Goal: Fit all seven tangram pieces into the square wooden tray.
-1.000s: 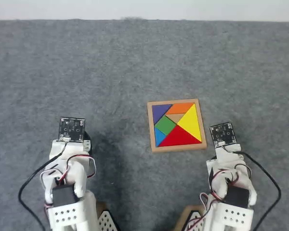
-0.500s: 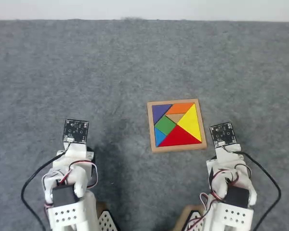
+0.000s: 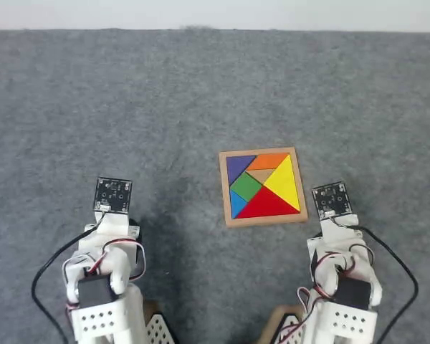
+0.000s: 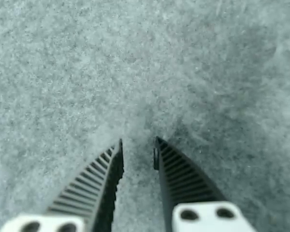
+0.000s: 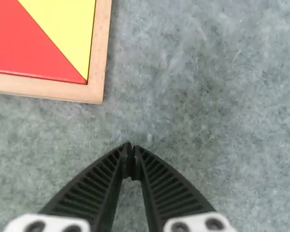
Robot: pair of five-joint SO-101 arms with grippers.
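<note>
High camera overhead, far; wrist cameras close, facing mat [image 4: 145, 58]; right shares tray [image 5: 102, 48] corner.

The square wooden tray [image 3: 262, 218] lies flat on the grey carpet, all seven coloured tangram pieces [image 3: 281, 183] fitted inside

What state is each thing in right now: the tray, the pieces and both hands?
Tray: lying flat on the grey mat, full.
Pieces: all seven seated in the tray, filling the square.
Left hand: open a little, empty, over the mat.
Right hand: shut, empty, near the tray's corner, not touching it.
</note>
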